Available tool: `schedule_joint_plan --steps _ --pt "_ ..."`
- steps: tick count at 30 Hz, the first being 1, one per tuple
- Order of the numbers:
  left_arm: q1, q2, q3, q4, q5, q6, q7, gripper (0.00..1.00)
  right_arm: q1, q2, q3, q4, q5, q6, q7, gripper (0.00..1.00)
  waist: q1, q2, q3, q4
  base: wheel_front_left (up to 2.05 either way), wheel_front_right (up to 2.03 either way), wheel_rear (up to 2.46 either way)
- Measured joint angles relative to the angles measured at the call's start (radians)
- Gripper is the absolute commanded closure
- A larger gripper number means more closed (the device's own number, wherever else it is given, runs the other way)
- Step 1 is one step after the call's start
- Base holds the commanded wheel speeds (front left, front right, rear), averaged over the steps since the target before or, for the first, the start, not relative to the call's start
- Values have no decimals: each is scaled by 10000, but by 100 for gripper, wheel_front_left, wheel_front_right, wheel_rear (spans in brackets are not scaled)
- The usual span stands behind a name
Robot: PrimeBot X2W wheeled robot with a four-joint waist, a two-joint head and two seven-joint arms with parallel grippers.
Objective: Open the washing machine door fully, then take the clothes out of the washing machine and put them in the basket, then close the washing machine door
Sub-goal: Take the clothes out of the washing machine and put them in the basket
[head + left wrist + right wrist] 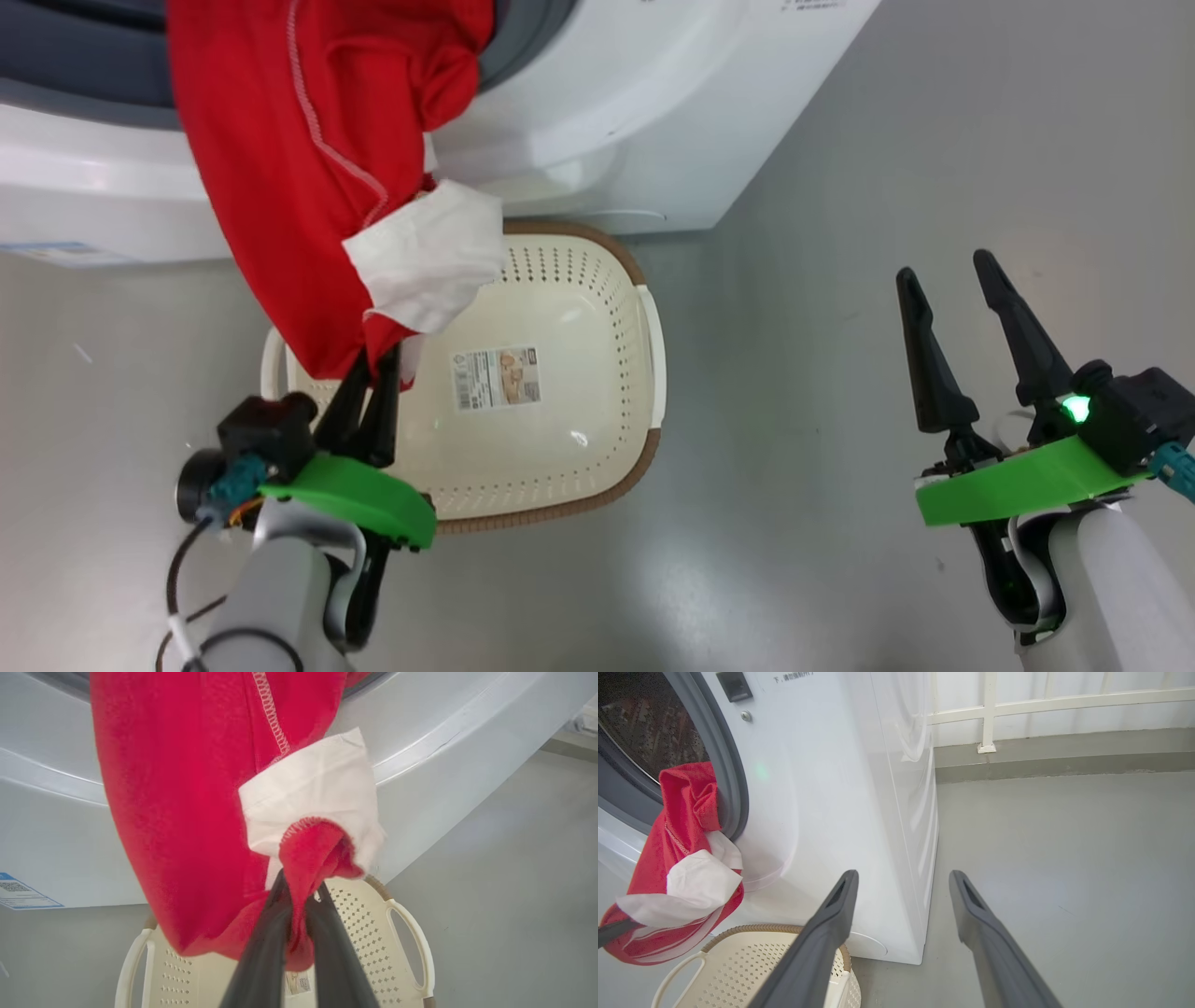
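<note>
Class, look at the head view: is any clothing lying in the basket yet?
No: the basket bears a paper label but no cloth; the red garment hangs from the machine, pinched in the left hand.

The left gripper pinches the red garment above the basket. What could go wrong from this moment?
1. The clothes hang out of the washing machine, upper part inside its opening; a pull may snag them on the grey ring.
2. The left gripper pinches just a small fold, which might slip.
3. Released, the cloth may drape over the rim of the basket onto the floor.
</note>
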Motion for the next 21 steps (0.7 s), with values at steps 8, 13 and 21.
schedule_joint_plan --steps 8,13,21 --pt "-1310 -13 25 1802 316 -71 0 100 -364 33 -4 -102 0 0 0 0 0 0 595 -105 0 0 0" --pt "-2329 -27 226 3007 568 -73 0 100 -545 36 -2 -128 -2 0 0 0 0 0 998 -149 0 0 0" --pt "-3573 -15 665 4125 897 -86 0 100 -819 71 123 -176 -4 0 0 0 1 0 1474 -289 0 0 0"
